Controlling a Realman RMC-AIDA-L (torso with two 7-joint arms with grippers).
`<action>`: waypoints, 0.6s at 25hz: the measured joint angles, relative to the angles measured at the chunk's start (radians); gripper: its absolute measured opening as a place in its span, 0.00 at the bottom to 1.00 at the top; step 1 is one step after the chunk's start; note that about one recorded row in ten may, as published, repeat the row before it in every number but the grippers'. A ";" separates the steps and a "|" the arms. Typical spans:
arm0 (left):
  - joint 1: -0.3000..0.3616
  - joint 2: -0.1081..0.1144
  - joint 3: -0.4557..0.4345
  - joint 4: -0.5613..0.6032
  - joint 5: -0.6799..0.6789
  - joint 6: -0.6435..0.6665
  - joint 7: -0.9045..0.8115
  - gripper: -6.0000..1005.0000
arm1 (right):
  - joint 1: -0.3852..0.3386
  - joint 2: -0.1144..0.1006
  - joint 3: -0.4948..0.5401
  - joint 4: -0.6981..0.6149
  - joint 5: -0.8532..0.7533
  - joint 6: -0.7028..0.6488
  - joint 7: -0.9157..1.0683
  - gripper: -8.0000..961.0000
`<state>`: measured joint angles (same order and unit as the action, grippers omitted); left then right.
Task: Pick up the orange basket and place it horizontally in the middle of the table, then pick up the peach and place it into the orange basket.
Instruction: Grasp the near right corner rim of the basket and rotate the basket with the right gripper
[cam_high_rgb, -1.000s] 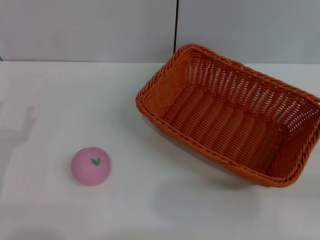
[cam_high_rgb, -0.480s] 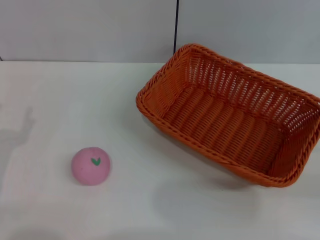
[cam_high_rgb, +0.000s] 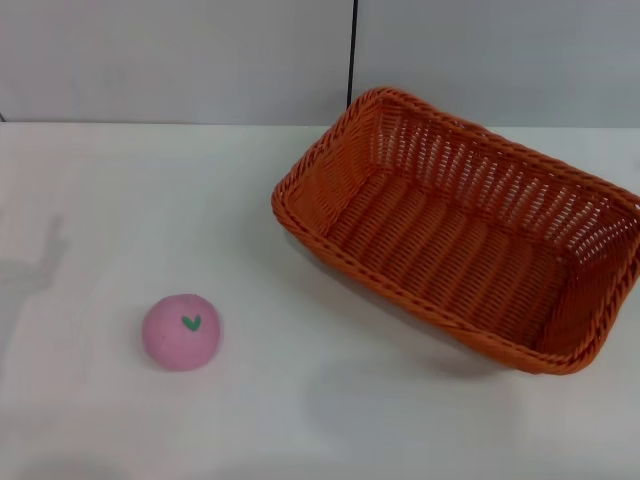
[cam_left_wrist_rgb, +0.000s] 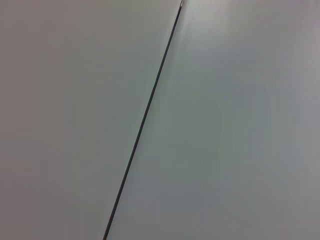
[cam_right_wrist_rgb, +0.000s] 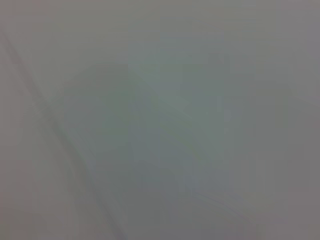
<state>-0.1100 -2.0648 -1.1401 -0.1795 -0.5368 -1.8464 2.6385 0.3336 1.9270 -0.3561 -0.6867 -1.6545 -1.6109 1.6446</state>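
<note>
Two things lie before us on the table (cam_high_rgb: 120, 200), a wide, plain white, flat top: the orange basket (cam_high_rgb: 463, 235) and the peach (cam_high_rgb: 181, 332). We take the basket as our landmark. It is a large rectangular piece of woven wicker-style work, with sloped openwork sides whose slats let light through, a closely ribbed floor and a thick braided rim running all the way round. It sits skewed, its long axis running diagonally, one corner pointing toward the back wall (cam_high_rgb: 170, 60) and the opposite end reaching the edge of the head view. It is empty inside.

Well apart from the basket, off its near-left side, we see the peach: a small, smooth, round pink ball with a tiny green leaf mark on top. It rests on bare tabletop, touching nothing else, and only open white surface lies between it and the basket.

Behind the basket rises a pale grey wall split by a thin dark vertical seam (cam_high_rgb: 352, 55), which ends just above the basket's far corner.

Neither of our grippers shows in any view, so we cannot tell how their jaws stand. Our left wrist view shows only flat grey panel and a dark seam line (cam_left_wrist_rgb: 145, 115).
</note>
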 joint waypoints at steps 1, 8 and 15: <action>0.000 0.000 0.000 0.000 0.000 0.000 0.000 0.81 | 0.033 -0.014 -0.002 -0.094 -0.090 -0.049 0.105 0.61; 0.000 0.000 0.002 0.000 0.000 -0.001 0.000 0.81 | 0.174 -0.066 -0.004 -0.258 -0.374 -0.169 0.301 0.63; -0.004 -0.001 0.001 0.000 0.000 0.002 0.000 0.81 | 0.349 -0.105 -0.063 -0.273 -0.637 -0.161 0.417 0.64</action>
<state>-0.1142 -2.0662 -1.1391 -0.1794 -0.5368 -1.8445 2.6384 0.6825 1.8224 -0.4194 -0.9596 -2.2917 -1.7718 2.0616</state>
